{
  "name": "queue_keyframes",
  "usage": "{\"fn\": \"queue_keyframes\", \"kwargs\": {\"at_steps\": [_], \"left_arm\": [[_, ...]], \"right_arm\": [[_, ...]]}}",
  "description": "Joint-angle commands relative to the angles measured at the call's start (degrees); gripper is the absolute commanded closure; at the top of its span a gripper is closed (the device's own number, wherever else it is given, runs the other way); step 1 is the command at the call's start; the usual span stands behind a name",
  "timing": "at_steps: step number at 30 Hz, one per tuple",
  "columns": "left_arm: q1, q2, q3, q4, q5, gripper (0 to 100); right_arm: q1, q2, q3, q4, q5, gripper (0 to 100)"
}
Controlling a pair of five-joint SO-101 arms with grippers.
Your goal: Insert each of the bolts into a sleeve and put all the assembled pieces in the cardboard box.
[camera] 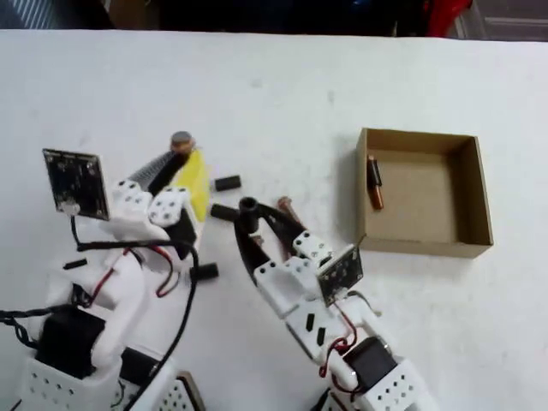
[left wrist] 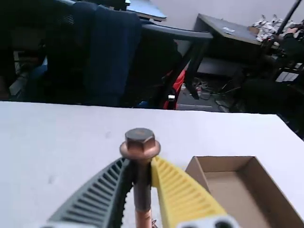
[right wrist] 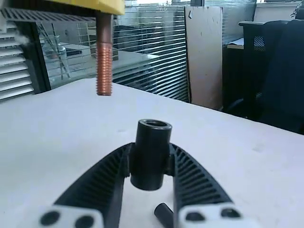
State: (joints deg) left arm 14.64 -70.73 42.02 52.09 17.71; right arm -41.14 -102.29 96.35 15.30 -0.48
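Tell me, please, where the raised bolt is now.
The bolt is clamped head-up in the left gripper above the table, left of the cardboard box in the high view, near the sleeve in the right gripper.

No lettering, label, brand, number or sign can be read anywhere, neither on the cardboard box [camera: 425, 247] nor on the worktop [camera: 282, 94].

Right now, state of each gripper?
Left gripper: closed, holding a copper bolt.
Right gripper: closed, holding a black sleeve.

Left tool [left wrist: 138, 166] and right tool [right wrist: 150, 154] both clamped, tips near together.
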Motion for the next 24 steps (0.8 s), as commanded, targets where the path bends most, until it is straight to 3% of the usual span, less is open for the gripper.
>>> {"fn": "queue_keyframes", "kwargs": {"at_steps": [1,5,10,15,24], "left_arm": [[5.58,-1.19,-0.62,-4.57,-0.79,98],[7.96,-1.19,-0.53,-7.3,-0.79,98],[10.86,-1.19,0.79,-7.47,-0.88,98],[12.88,-1.19,2.9,-7.74,-5.8,98],[12.7,-1.27,10.46,-19.43,-6.07,98]], "right_arm": [[-0.13,-0.4,0.53,-1.8,0.09,98.1],[-0.22,-0.57,0.53,-1.89,5.89,98.1],[-0.31,-0.75,0.53,-1.89,7.47,98.1],[-0.22,-0.75,0.53,-1.71,11.52,98.1],[-0.13,-0.75,0.53,-1.54,14.07,98.1]]}}
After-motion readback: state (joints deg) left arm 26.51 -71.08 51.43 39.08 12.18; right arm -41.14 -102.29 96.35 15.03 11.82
